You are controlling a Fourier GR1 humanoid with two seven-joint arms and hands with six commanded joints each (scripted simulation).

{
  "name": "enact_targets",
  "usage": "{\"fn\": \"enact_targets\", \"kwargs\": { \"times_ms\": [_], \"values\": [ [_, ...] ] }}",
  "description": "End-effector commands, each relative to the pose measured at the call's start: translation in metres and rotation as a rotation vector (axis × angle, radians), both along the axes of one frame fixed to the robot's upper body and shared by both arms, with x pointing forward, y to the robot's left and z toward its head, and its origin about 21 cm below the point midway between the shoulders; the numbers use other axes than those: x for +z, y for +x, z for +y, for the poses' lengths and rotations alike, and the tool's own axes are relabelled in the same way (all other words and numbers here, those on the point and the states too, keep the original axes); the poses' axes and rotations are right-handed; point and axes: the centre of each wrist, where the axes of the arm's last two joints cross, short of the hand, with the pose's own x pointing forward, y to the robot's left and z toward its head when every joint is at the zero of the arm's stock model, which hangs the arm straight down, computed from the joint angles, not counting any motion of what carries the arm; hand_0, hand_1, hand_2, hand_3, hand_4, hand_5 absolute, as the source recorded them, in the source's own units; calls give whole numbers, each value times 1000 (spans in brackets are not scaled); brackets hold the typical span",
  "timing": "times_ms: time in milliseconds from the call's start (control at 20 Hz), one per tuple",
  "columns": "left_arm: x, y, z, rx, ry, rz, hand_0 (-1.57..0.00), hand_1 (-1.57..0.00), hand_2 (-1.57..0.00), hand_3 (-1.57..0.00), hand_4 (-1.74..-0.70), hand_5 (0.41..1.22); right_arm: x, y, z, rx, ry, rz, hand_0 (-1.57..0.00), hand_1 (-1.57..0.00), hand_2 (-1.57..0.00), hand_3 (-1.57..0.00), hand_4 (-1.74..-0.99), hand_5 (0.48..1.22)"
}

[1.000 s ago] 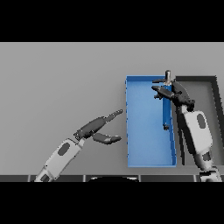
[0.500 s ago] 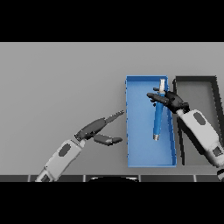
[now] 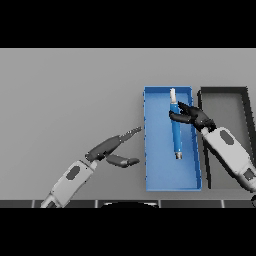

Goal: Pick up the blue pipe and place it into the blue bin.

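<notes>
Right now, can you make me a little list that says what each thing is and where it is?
blue pipe: lying lengthwise inside the blue bin, white tip pointing to the far end
blue bin: on the grey table, right of the middle
dark bin: right beside the blue bin, on its right
right hand: over the blue bin, fingers at the upper part of the pipe; whether it grips the pipe cannot be told
left hand: over the table left of the blue bin, fingers straight, holding nothing
table: grey
</notes>
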Motion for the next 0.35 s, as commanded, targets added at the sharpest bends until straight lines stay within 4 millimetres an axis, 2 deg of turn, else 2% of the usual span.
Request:
{"fn": "enact_targets", "kwargs": {
  "times_ms": [0, 300],
  "values": [
    [-1, 2, 4, 9, 12, -2, 1, 1, 1, 1, -828, 471, 3, 0, 3, 5, 3, -10, -32, -24, -23, -14, -1182, 789],
    [-3, 4, 4, 6, 20, -2, 1, 1, 1, 1, -826, 474, 2, -1, 2, 16, 9, -15, -20, -15, -14, -8, -1186, 769]
  ]
}}
